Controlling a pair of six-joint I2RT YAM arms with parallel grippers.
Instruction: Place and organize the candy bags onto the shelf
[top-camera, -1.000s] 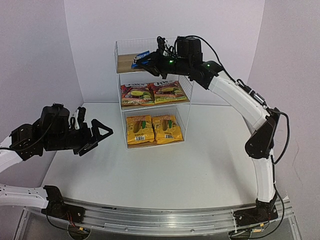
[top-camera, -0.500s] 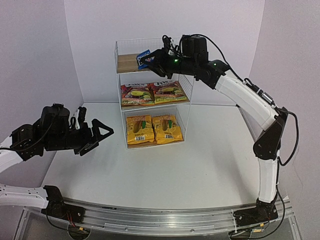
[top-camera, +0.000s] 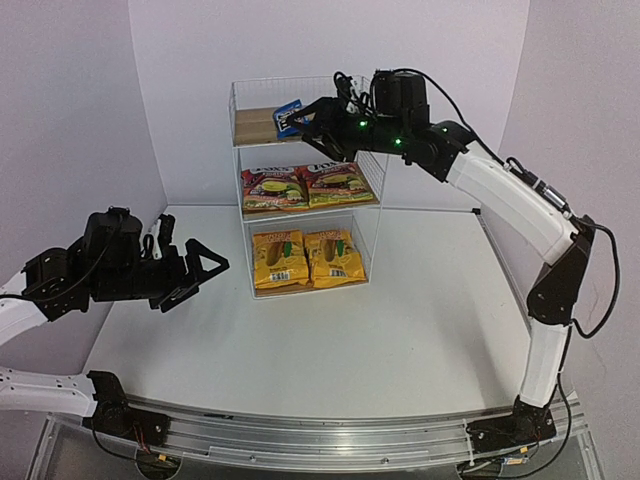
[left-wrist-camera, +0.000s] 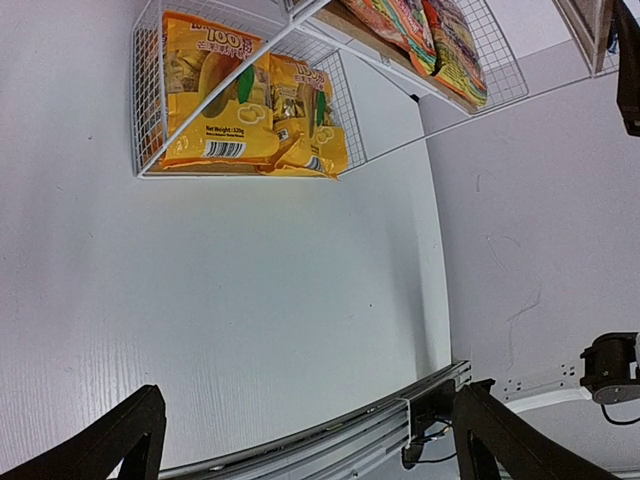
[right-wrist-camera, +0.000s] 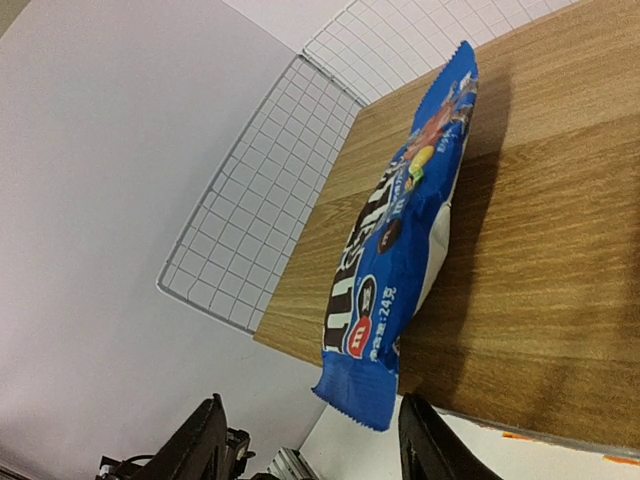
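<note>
A small blue candy bag (right-wrist-camera: 400, 250) rests on the top wood board of the white wire shelf (top-camera: 236, 100), its near end overhanging the board's edge. My right gripper (right-wrist-camera: 315, 440) is open at that end, one finger on each side and neither gripping it. From above, the blue bag (top-camera: 289, 113) shows just ahead of the right gripper (top-camera: 305, 122). Two red-pink bags (top-camera: 272, 188) (top-camera: 338, 183) lie on the middle board and two yellow-orange bags (top-camera: 278, 260) (top-camera: 333, 257) on the bottom one. My left gripper (top-camera: 205, 265) hangs open and empty over the table, left of the shelf.
The shelf stands at the back centre of the white table (top-camera: 330, 340), close to the rear wall. The left wrist view takes in the yellow bags (left-wrist-camera: 215, 100), the red-pink bags (left-wrist-camera: 440, 40) and the metal rail (left-wrist-camera: 330, 440) at the table's near edge.
My right arm has shifted right along the top board with the blue bag, and its jaws have spread off the bag. The left arm has stayed put.
</note>
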